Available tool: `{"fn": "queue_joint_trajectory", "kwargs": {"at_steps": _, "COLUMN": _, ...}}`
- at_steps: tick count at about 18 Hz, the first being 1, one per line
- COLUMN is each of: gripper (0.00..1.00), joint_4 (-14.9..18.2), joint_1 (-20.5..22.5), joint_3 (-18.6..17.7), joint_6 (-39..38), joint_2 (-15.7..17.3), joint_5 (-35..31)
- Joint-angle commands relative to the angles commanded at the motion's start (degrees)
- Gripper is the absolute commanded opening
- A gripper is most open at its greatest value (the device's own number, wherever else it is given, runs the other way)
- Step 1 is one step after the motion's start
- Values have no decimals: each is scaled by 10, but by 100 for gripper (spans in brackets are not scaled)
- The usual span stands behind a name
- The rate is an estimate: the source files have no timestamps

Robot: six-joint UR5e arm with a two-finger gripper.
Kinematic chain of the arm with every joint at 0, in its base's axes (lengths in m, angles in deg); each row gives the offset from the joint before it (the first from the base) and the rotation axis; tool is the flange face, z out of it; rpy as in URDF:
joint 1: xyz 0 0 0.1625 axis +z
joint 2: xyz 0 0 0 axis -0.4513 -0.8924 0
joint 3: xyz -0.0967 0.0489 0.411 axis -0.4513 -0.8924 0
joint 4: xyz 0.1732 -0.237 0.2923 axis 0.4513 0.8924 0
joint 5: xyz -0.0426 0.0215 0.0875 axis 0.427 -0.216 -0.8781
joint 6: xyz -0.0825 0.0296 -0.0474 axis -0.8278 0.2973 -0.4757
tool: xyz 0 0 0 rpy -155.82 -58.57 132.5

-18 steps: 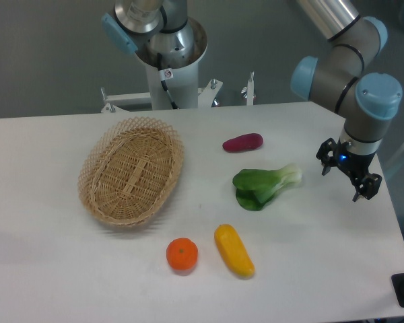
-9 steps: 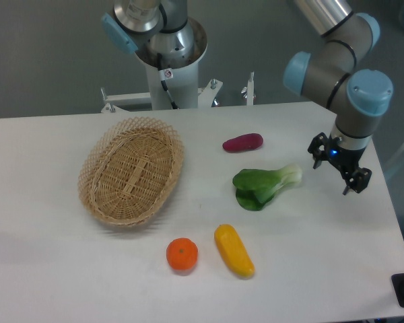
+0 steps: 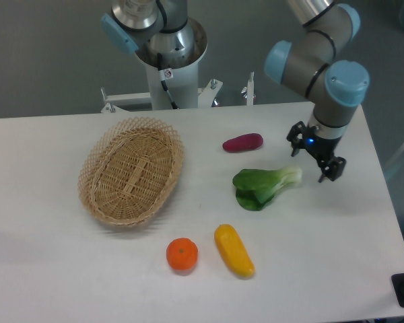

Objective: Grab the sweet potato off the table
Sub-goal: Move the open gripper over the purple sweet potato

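Observation:
The sweet potato (image 3: 243, 142) is a small reddish-purple oblong lying on the white table (image 3: 54, 282), right of centre toward the back. My gripper (image 3: 314, 155) hangs open and empty to the right of the sweet potato, above the table, just right of the bok choy's white stem. Its two dark fingers (image 3: 331, 169) point down and are spread apart. Nothing is between them.
A green bok choy (image 3: 264, 185) lies just in front of the sweet potato. A woven basket (image 3: 131, 169) stands at the left. A round orange (image 3: 182, 255) and a yellow oblong vegetable (image 3: 233, 250) lie near the front. The robot base (image 3: 170, 60) stands behind the table.
My gripper has moved left and a little back, from near the table's right edge toward the bok choy and sweet potato. It stays open. The objects have not moved.

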Motion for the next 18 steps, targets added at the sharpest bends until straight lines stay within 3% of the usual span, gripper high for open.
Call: {"fn": "queue_joint_trajectory", "kwargs": {"at_steps": 18, "gripper": 100, "joint_4": -3, "joint_1": -3, "joint_3": -153, "joint_6": 74, "joint_2": 77, "joint_5": -1}}
